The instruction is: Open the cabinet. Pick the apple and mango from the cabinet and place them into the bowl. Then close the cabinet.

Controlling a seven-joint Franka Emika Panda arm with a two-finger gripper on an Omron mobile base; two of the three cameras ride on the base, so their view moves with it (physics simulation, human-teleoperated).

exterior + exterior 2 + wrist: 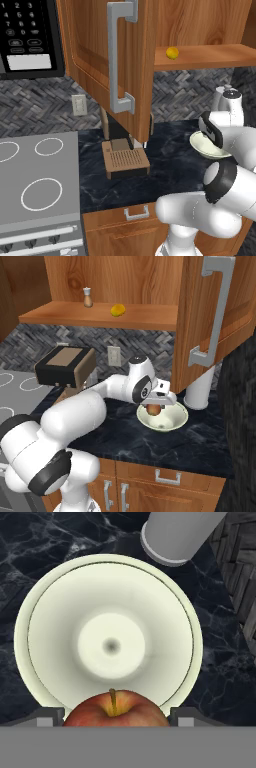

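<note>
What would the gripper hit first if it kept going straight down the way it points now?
Most likely the bowl: the gripper, shut on the apple, points at its near side, by the rim, though the gap is unclear.

base views: behind arm, share bowl (163,417) | hand view: close above bowl

I am looking at a kitchen: a stove (37,192) on the left, a microwave (27,37) above it, wooden cabinet (100,55) over a dark marble worktop (170,150).
</note>
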